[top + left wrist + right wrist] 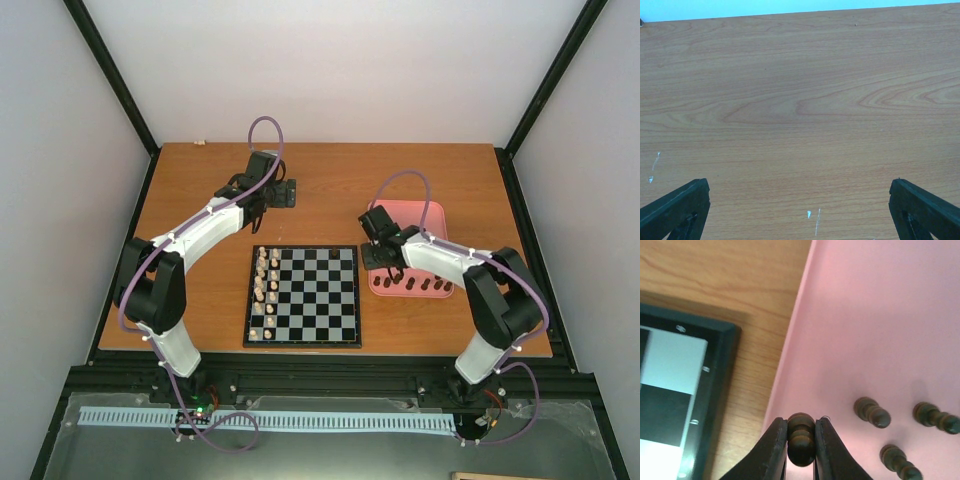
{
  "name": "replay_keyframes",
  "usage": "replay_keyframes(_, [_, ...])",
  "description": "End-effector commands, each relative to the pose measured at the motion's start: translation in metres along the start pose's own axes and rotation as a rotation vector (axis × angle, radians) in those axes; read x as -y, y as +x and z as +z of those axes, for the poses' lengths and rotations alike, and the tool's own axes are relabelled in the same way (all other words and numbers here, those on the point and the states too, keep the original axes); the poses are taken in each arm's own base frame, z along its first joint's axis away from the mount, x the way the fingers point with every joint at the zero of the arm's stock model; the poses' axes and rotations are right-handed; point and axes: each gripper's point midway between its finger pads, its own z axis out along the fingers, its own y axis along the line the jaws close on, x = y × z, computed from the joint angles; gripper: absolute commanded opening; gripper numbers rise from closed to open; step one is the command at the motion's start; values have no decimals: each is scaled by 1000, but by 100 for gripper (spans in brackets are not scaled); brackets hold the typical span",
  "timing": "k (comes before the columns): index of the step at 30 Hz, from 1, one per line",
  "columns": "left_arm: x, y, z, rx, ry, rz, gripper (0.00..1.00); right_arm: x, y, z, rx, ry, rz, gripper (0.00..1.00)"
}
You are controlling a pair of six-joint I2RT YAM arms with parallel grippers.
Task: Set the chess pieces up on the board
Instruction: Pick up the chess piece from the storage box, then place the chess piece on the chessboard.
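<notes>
The chessboard (303,296) lies at the table's front middle, with pale pieces in its two left columns and one dark piece (334,254) at its far edge. Several dark chess pieces (420,284) lie in the pink tray (420,212). My right gripper (378,262) is over the tray's left edge, shut on a dark pawn (801,439). The board's corner (715,340) shows left of it, with more dark pieces (872,412) to the right. My left gripper (262,192) is open and empty over bare wood beyond the board; its fingertips (680,202) stand far apart.
A tiny pale object (199,144) lies at the table's far left edge. Black frame posts stand at the table's corners.
</notes>
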Motion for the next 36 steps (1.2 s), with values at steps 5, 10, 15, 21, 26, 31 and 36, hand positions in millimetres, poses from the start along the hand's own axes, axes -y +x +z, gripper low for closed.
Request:
replay_keyframes(5, [1, -10, -3, 20, 10, -21, 100, -27, -31, -41, 97, -68, -23, 12])
replay_keyframes(10, [1, -9, -2, 18, 12, -22, 100, -65, -29, -48, 106, -106, -90, 12])
replay_keyframes(15, [1, -10, -3, 20, 14, -22, 100, -92, -29, -42, 90, -129, -145, 12])
replay_keyframes(21, [0, -10, -4, 23, 8, -21, 100, -109, -25, -31, 53, -153, -172, 12])
replay_keyframes(26, [0, -9, -2, 19, 8, -21, 100, -116, -20, -27, 34, -172, -179, 12])
replay_keyframes(31, [0, -9, -2, 18, 4, -20, 100, -121, -15, -23, 16, -184, -190, 12])
replay_keyframes(36, [-1, -9, -3, 20, 3, -20, 100, -125, -12, -17, 3, -188, -196, 12])
